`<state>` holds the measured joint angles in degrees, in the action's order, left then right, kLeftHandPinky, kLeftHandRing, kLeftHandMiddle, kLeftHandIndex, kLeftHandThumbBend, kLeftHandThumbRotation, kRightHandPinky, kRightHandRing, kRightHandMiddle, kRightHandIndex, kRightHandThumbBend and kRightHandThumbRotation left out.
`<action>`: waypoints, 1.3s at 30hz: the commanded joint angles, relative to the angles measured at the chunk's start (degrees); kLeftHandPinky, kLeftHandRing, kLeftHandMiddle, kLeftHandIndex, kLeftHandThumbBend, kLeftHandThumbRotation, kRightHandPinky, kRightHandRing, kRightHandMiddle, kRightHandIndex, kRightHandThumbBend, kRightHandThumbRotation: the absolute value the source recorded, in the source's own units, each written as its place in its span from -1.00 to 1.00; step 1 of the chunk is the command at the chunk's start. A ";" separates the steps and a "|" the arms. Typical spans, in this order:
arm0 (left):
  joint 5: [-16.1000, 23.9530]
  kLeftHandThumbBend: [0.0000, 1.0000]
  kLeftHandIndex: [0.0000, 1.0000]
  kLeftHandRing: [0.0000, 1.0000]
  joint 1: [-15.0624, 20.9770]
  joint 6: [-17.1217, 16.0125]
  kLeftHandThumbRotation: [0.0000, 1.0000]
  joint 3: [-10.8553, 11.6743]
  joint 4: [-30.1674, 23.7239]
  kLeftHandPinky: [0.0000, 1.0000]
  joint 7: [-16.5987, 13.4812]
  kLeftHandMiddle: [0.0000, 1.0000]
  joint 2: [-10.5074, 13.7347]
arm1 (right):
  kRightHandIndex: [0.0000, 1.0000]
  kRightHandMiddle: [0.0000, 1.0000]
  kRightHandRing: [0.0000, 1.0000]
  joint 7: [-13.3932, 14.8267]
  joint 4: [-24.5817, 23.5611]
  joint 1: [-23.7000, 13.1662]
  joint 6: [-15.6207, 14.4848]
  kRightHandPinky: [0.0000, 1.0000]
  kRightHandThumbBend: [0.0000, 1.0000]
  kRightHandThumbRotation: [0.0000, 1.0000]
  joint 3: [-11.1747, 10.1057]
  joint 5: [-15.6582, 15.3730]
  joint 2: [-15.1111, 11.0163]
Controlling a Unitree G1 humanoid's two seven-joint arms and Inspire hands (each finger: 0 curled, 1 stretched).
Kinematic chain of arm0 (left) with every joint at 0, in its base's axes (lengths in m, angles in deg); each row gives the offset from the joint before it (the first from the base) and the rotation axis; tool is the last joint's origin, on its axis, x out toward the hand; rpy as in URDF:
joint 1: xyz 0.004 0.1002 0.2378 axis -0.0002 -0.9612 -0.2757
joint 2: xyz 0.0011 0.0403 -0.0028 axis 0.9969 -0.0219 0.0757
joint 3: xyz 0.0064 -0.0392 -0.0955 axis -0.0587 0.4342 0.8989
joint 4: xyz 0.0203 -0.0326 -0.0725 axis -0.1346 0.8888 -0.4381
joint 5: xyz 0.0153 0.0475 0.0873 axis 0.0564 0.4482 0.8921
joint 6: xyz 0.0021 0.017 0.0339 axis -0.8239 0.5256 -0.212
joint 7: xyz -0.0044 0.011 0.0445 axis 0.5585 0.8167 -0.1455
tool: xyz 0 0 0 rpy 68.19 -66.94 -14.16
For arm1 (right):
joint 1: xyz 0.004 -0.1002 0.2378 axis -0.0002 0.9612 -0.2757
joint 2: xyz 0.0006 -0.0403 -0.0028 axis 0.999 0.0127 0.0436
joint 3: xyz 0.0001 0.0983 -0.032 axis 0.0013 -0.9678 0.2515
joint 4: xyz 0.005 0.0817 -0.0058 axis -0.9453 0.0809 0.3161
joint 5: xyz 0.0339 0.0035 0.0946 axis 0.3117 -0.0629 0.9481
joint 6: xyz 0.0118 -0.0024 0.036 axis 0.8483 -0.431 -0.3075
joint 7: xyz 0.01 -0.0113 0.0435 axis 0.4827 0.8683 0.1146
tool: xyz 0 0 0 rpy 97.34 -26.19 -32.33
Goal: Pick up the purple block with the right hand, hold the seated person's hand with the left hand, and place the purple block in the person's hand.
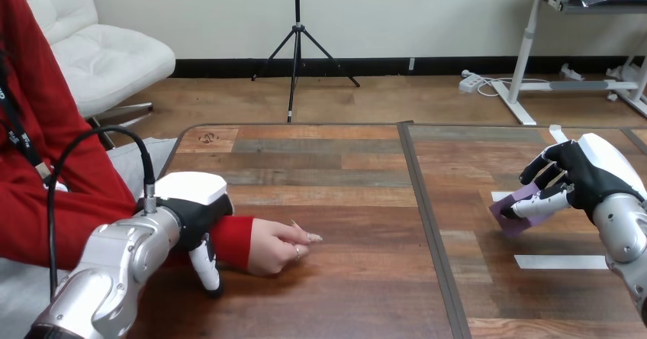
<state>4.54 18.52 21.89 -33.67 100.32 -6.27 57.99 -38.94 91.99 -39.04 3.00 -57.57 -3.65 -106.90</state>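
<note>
Purple block (517, 211): pinched in the curled right hand (587, 175), at the table's (343, 201) right. Person's hand (275, 247): rested well apart leftward, wrist (233, 236) under left hand (191, 201).

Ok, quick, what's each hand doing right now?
Left hand: over the person's wrist; grip cannot be told.
Right hand: closed on the block.

Right hand (587, 175) grips purple block (513, 221); left hand (191, 201) over person's wrist (236, 240).
</note>
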 commanded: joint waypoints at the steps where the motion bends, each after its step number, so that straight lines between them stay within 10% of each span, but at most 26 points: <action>1: 0.76 0.54 0.00 -0.12 3.46 1.93 -0.99 -0.54 2.30 -0.29 -0.27 0.01 -0.35 | 0.00 0.03 -0.04 1.03 -2.52 -3.88 1.33 -0.09 0.54 -1.00 -0.88 1.09 0.26; 39: -8.11 0.36 -0.24 -0.55 3.53 2.44 -1.00 4.66 -3.74 -0.70 -1.05 -0.36 3.14 | -0.02 0.00 -0.06 0.89 -2.41 -3.66 1.05 -0.13 0.57 -1.00 -1.43 1.86 0.53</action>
<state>-3.18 18.80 24.17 -32.11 101.09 -6.29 58.74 -38.94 91.98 -39.04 3.09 -57.83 -3.08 -106.90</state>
